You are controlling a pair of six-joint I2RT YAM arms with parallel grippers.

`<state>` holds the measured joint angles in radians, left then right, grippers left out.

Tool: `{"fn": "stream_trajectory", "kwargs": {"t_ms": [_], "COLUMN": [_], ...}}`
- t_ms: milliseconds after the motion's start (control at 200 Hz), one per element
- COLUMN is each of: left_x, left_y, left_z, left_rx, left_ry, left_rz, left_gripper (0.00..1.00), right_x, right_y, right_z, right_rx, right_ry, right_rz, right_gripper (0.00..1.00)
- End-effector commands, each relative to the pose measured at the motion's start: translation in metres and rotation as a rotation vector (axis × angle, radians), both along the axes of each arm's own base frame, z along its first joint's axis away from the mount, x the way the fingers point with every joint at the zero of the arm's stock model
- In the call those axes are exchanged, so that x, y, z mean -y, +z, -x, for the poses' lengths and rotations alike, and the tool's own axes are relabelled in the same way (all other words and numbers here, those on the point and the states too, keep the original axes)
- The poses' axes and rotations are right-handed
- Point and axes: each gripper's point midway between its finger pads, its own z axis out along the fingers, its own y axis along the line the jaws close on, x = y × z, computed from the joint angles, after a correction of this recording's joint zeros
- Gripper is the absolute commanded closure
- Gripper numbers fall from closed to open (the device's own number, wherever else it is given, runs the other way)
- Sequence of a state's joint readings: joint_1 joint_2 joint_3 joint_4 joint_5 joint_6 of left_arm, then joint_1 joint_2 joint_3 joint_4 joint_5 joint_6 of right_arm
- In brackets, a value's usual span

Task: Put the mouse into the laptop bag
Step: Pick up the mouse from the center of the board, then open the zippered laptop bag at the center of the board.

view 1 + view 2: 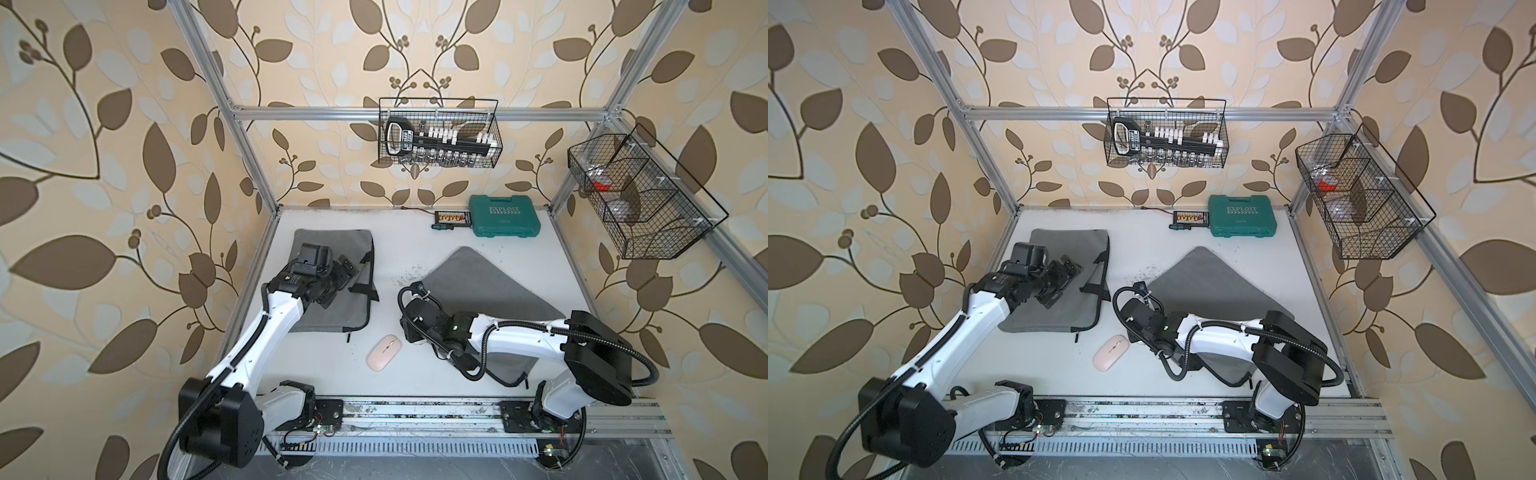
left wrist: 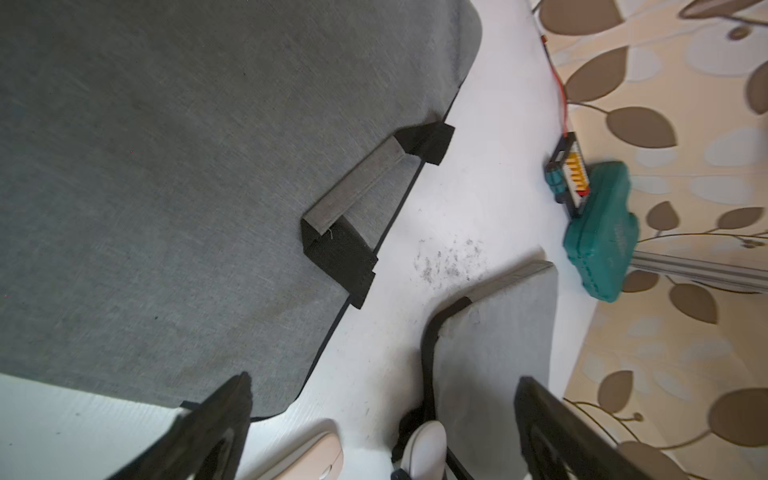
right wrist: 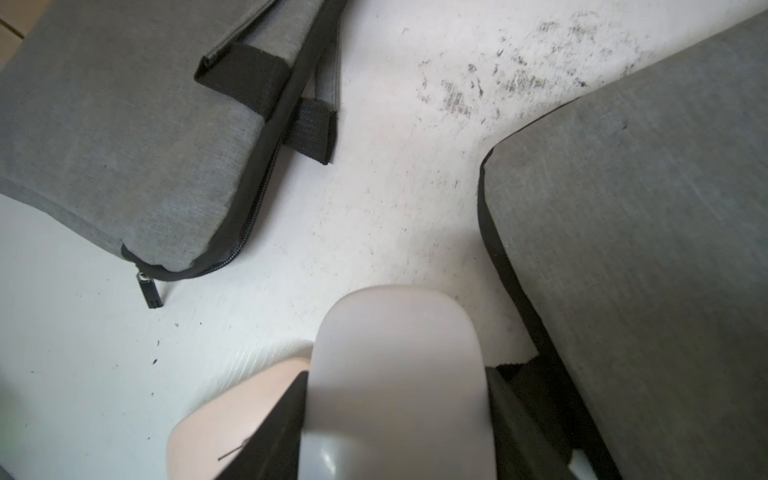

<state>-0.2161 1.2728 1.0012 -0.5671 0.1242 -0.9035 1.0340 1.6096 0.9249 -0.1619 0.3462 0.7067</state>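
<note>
I count two mice and two bags. My right gripper [image 3: 397, 374] pinches the white mouse [image 3: 395, 328] beside the right bag [image 1: 478, 278]. The pink mouse [image 1: 383, 352] lies on the table [image 1: 399, 249] between both bags. My left gripper [image 2: 384, 380] hangs spread wide over the left bag [image 1: 328, 320].
</note>
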Motion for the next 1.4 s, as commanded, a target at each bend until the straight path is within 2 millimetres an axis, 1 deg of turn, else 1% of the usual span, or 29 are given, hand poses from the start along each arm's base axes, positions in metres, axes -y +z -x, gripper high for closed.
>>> {"fn": "stream_trajectory", "kwargs": {"t_ms": [0, 15, 25, 35, 50, 100, 155, 225, 280, 285, 450, 535, 595, 635, 700, 745, 750, 770, 850, 935, 1045, 1095, 1170, 1240, 1305, 1395], "left_x": [-0.005, -0.005, -0.005, -0.006, -0.007, -0.012, -0.012, -0.007, -0.009, -0.009, -0.017, -0.014, -0.014, -0.015, -0.017, -0.016, -0.016, -0.016, -0.012, -0.006, -0.009, -0.011, -0.008, -0.004, -0.003, -0.001], "left_y": [-0.013, -0.019, -0.019, -0.025, -0.027, -0.042, -0.056, -0.071, -0.078, -0.076, -0.090, -0.098, -0.103, -0.105, -0.106, -0.107, -0.107, -0.108, -0.110, -0.111, -0.106, -0.101, -0.092, -0.082, -0.071, -0.056], "left_z": [-0.042, -0.044, -0.049, -0.048, -0.053, -0.054, -0.060, -0.066, -0.067, -0.068, -0.068, -0.066, -0.065, -0.065, -0.065, -0.066, -0.067, -0.067, -0.069, -0.070, -0.069, -0.067, -0.063, -0.055, -0.047, -0.038], "left_rx": [-0.003, -0.028, -0.032, -0.059, -0.078, -0.182, -0.236, -0.259, -0.293, -0.291, -0.339, -0.379, -0.398, -0.410, -0.420, -0.418, -0.416, -0.416, -0.411, -0.409, -0.405, -0.398, -0.377, -0.360, -0.338, -0.293], "left_ry": [-0.033, -0.046, -0.053, -0.061, -0.066, -0.069, -0.079, -0.118, -0.128, -0.125, -0.138, -0.159, -0.169, -0.166, -0.172, -0.177, -0.178, -0.181, -0.195, -0.215, -0.203, -0.190, -0.172, -0.158, -0.146, -0.138], "left_rz": [-0.252, -0.288, -0.309, -0.333, -0.359, -0.430, -0.453, -0.459, -0.479, -0.482, -0.547, -0.544, -0.549, -0.558, -0.570, -0.572, -0.572, -0.572, -0.553, -0.531, -0.540, -0.540, -0.506, -0.457, -0.425, -0.386], "left_gripper": [0.02, 0.02, 0.02, 0.02, 0.03, 0.08, 0.09, 0.08, 0.07, 0.07, 0.07, 0.12, 0.19, 0.25, 0.41, 0.56, 0.58, 0.64, 0.77, 0.82, 0.93, 1.00, 1.00, 1.00, 1.00, 1.00], "right_x": [-0.010, -0.010, -0.010, -0.010, -0.010, -0.009, -0.007, -0.007, -0.008, -0.008, -0.014, -0.016, -0.018, -0.020, -0.022, -0.024, -0.024, -0.025, -0.026, -0.025, -0.026, -0.028, -0.027, -0.026, -0.026, -0.023], "right_y": [0.015, 0.015, 0.015, 0.014, 0.013, 0.010, 0.007, 0.003, 0.001, 0.001, -0.005, -0.008, -0.008, -0.007, -0.006, -0.005, -0.005, -0.004, -0.004, -0.005, -0.005, -0.003, -0.001, 0.001, 0.005, 0.010], "right_z": [-0.010, -0.011, -0.011, -0.011, -0.011, -0.012, -0.013, -0.013, -0.012, -0.012, -0.011, -0.012, -0.013, -0.013, -0.013, -0.014, -0.014, -0.014, -0.016, -0.017, -0.016, -0.016, -0.019, -0.024, -0.034, -0.053], "right_rx": [0.016, 0.017, 0.015, 0.015, 0.012, 0.004, -0.002, -0.014, -0.017, -0.018, -0.036, -0.044, -0.045, -0.044, -0.046, -0.046, -0.046, -0.045, -0.039, -0.037, -0.038, -0.038, -0.031, -0.024, -0.026, -0.035], "right_ry": [0.018, 0.019, 0.020, 0.020, 0.020, 0.019, 0.017, 0.022, 0.025, 0.027, 0.036, 0.039, 0.040, 0.041, 0.041, 0.044, 0.044, 0.046, 0.044, 0.041, 0.040, 0.046, 0.042, 0.036, 0.028, 0.007], "right_rz": [-0.060, -0.065, -0.066, -0.065, -0.066, -0.063, -0.063, -0.063, -0.064, -0.064, -0.077, -0.072, -0.075, -0.084, -0.092, -0.097, -0.097, -0.100, -0.095, -0.099, -0.112, -0.119, -0.125, -0.143, -0.178, -0.218], "right_gripper": [0.61, 0.61, 0.61, 0.61, 0.61, 0.62, 0.62, 0.62, 0.62, 0.62, 0.63, 0.64, 0.64, 0.64, 0.64, 0.64, 0.64, 0.64, 0.64, 0.64, 0.64, 0.64, 0.64, 0.64, 0.65, 0.69]}}
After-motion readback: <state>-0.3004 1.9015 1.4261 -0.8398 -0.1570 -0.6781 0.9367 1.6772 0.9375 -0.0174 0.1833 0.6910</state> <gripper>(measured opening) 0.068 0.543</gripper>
